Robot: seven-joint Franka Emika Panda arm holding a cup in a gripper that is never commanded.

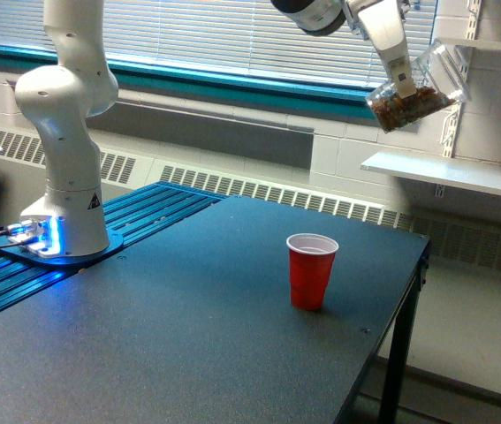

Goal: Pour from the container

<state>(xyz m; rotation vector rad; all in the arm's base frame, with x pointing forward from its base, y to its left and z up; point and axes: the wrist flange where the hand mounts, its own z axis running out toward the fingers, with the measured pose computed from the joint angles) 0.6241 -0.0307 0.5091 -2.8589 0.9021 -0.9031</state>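
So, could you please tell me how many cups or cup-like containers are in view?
2. A red cup stands upright on the table; a clear container, tilted, is held high by the gripper, towards the exterior view's right.

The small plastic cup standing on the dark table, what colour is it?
Red outside, white inside: the opaque red plastic cup, seen in the exterior view.
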